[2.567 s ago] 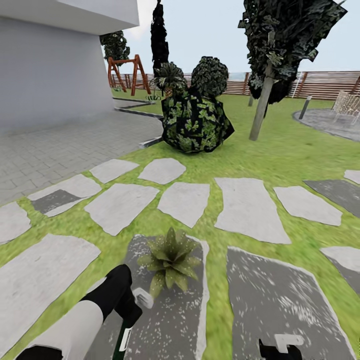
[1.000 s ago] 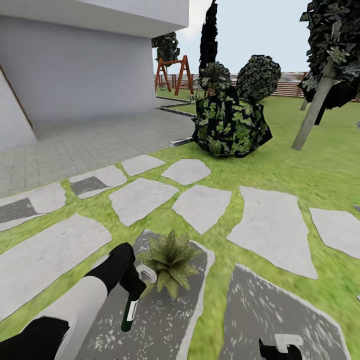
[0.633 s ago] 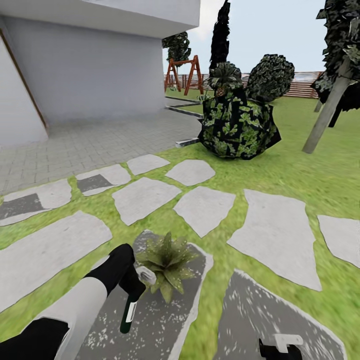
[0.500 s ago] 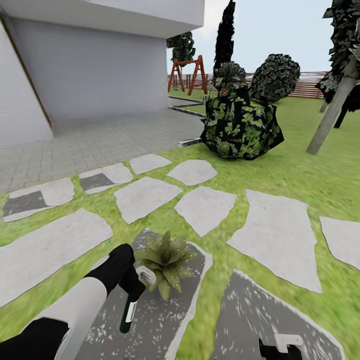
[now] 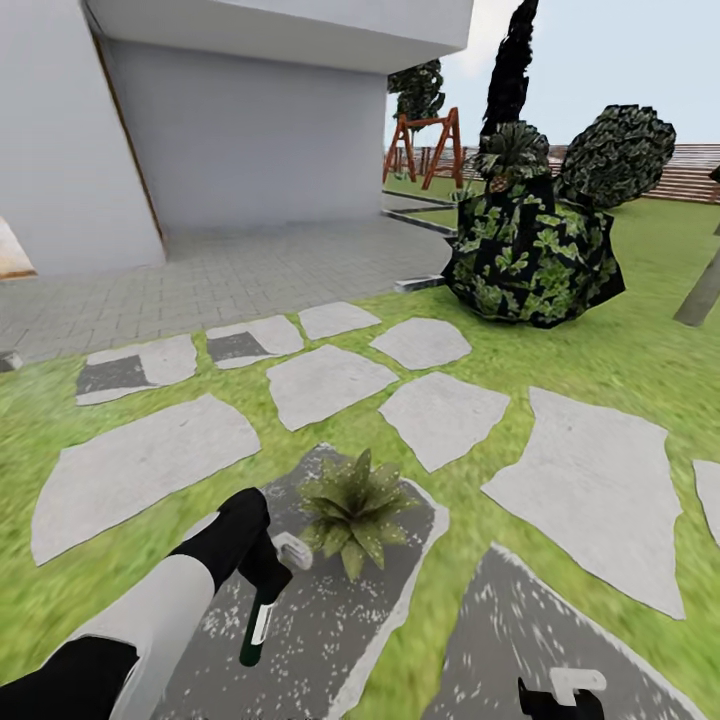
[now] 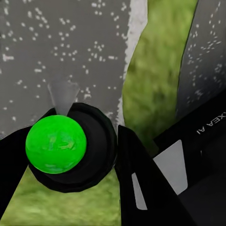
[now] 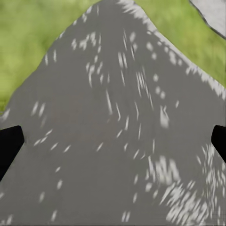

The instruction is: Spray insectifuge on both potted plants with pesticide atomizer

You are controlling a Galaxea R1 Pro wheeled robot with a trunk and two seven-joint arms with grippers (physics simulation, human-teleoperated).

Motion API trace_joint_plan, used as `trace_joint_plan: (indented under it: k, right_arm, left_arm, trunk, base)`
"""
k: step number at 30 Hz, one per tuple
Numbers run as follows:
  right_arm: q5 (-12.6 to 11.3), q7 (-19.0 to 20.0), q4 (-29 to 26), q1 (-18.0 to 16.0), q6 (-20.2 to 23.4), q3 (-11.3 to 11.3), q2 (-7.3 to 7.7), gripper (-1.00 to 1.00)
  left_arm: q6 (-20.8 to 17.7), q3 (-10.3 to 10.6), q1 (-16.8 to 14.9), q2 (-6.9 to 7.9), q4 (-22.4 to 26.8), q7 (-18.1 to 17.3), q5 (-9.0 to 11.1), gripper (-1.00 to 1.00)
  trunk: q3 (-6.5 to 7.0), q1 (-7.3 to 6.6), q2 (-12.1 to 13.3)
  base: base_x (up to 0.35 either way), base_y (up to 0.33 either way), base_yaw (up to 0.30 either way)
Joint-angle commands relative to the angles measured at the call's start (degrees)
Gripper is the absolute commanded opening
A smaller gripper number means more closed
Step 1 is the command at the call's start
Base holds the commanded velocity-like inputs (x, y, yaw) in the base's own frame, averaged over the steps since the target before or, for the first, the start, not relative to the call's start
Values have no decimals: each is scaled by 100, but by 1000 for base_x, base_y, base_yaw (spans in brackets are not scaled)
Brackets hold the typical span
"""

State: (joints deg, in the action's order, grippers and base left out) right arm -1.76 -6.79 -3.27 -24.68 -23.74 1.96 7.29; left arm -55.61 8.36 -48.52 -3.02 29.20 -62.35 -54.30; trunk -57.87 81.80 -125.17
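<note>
— Left gripper [image 5: 268,580]?
— Closed around the pesticide atomizer [image 5: 255,632], bottle hanging down from the fingers, dark body with a pale label. In the left wrist view, same bottle [image 6: 70,146] clamped between the two black fingers [image 6: 136,174], a bright green ball at its end.

— Over what?
— Over a dark speckled paving slab [image 5: 330,620], toward that slab's left edge, lawn [image 5: 600,360] all around.

— And the potted plant [image 5: 357,503]?
— Standing near the far edge of the same slab, a low rosette of pointed green leaves. Just beside the left gripper, close but apart from it as far as visible. Pot not discernible.

— Second plant?
— Cannot tell from here.

— Right gripper [image 5: 558,697]?
— Barely peeking in at the bottom edge of the head view, above another dark slab. In the right wrist view, fingertips [image 7: 9,141] at opposite edges of the frame, spread wide apart, with just speckled grey stone [image 7: 117,141] between them.

— Surroundings?
— Pale stepping stones [image 5: 325,380] spread across the grass beyond the plant. Further off, a big dark-leaved shrub [image 5: 530,255] on the lawn, a grey building wall [image 5: 240,140] with brick paving at its foot, a red swing frame [image 5: 428,148] and a slatted fence [image 5: 695,172] at the back.
</note>
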Motion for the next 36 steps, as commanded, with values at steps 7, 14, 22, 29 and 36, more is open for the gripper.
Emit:
trace_joint_plan:
  k: [7,14,22,29,36]
  right_arm:
    - [-17,-9,2,-2,-18,24,1,100]
    - [-17,-10,2,-2,-18,24,1,100]
    - [-17,-9,2,-2,-19,24,1,100]
    - [-17,-7,2,-2,-17,24,1,100]
    - [-17,-7,2,-2,-18,24,1,100]
  left_arm:
    - [-21,-8,-7,-6,7,-50,-70,-100]
    - [-21,1,-8,-6,7,-49,-66,-100]
    - [-21,9,-9,-6,7,-49,-63,-100]
    - [-21,8,-6,-4,7,-49,-63,-100]
    - [-2,-1,225,93,0,9,-63,-100]
  trunk:
    - [-5,-1,-2]
    - [-5,-1,-2]
    - [-5,-1,-2]
    - [-5,-1,-2]
    - [-5,-1,-2]
  base:
    - [34,-222,40]
    - [-81,-250,5]
    - [-185,-218,229]
    - [35,-232,73]
    - [4,-10,1]
